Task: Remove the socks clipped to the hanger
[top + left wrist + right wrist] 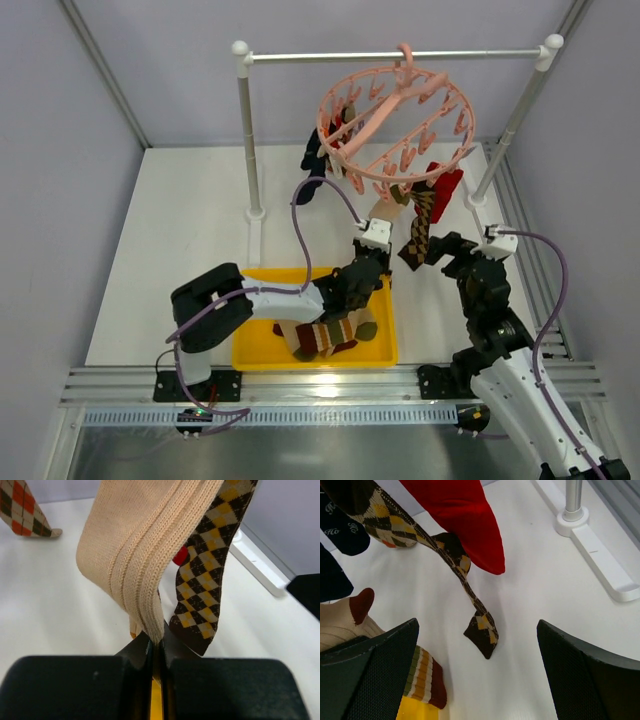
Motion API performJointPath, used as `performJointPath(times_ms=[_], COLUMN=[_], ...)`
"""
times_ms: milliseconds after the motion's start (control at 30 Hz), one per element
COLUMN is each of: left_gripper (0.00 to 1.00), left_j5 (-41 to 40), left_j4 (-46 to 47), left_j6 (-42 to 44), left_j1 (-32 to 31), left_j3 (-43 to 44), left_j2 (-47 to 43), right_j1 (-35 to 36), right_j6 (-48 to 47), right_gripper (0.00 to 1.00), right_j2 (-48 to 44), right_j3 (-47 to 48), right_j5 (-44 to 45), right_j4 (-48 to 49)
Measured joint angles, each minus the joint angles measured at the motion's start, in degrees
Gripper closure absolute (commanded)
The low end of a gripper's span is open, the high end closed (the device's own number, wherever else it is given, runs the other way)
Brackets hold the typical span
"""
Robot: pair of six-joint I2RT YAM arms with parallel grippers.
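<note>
Left wrist view: the left tool (156, 649) pinches a soft ribbed tan sock (135, 555); the right tool (480, 677) stands wide

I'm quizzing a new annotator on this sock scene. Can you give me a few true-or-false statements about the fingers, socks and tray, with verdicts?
1. The left fingers are shut on a beige sock. True.
2. The right fingers grip the red sock. False: they are open and hold nothing, and the red sock hangs apart from them.
3. The yellow tray has nothing in it. False: striped socks lie in it.
4. The hanger hangs by its hook from the metal rail. True.
</note>
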Motion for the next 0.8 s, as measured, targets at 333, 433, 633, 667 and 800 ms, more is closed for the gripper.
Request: performJointPath(times_ms=[333, 433, 633, 667, 800], left_gripper=[1.00, 1.00, 1.00, 1.00, 1.00], left_j5=[6.9, 8.9, 12.7, 13.6, 15.5], left_j4=[-5.8, -8.9, -12.3, -12.6, -14.8], left_j6=[0.7, 0.9, 0.7, 0.7, 0.7], left_j1=[-0.2, -0.2, -0.2, -0.2, -0.2], left_j3=[-4.6, -4.6, -5.8, -6.3, -6.7], left_j2=[-9.8, -11.1, -12.9, -13.2, -13.7], right_j1=[1.4, 2.8, 10.2, 12.3, 21.7], right_j6=[-1.6, -2.0, -2.3, -2.3, -3.1], right_gripper=[0.05, 0.06, 0.06, 0.06, 0.06], right_j2=[4.5, 4.8, 5.9, 6.6, 11.6], right_j3=[7.4, 11.2, 17.4, 18.1, 20.2], right_j5=[-6.3, -7.4, -7.3, -6.5, -1.8], right_j4=[0.1, -0.8, -1.1, -1.0, -0.5])
